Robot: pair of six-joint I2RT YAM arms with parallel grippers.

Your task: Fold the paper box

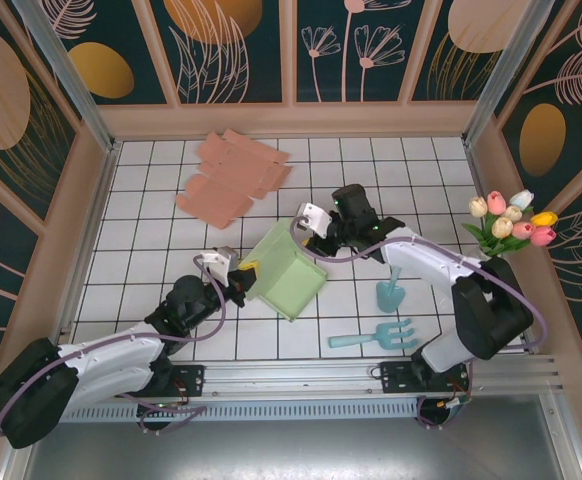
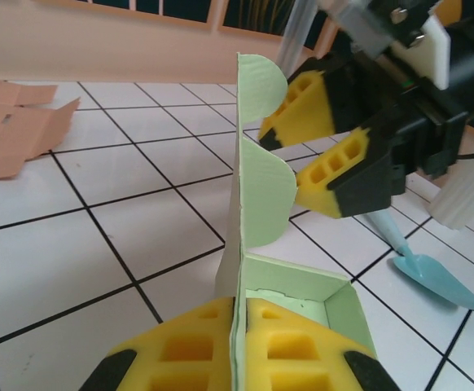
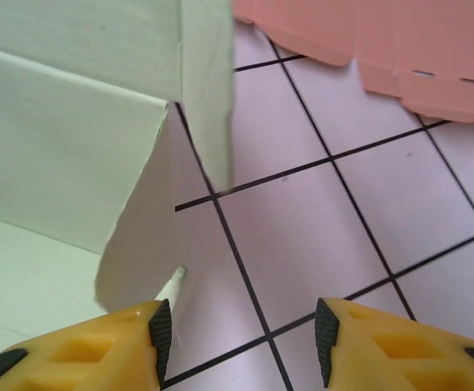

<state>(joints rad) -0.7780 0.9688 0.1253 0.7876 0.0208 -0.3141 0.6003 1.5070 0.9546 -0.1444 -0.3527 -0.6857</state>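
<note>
Left end effector was found clamped on one wall of the green paper box. The pale panel ran edge-on between its yellow pads with no gap visible. In my judgement this hold served as an anchor, so that the half-formed box could not slide on the desk while the other arm worked the flaps.

The right end effector stood with its fingers apart, bare tile between them and nothing gripped. It sat at the far end of the clamped wall, just beside the upright scalloped flap. From the left wrist view its fingers lay close to the flap's rounded lobes; whether they touched could not be told. That position suggested readiness to push or pinch the flap inward — an inference only.

The box rested between the two end effectors, open side up and turned cornerwise to the tile lines. Its floor and side walls appeared formed, while the scalloped flap stood vertical and untucked. The fold was therefore judged part done.

A flat pink blank lay beyond the box, well apart. A teal trowel and a teal rake lay to the right of the box, out of the working area. Tulips stood further right of the box.
</note>
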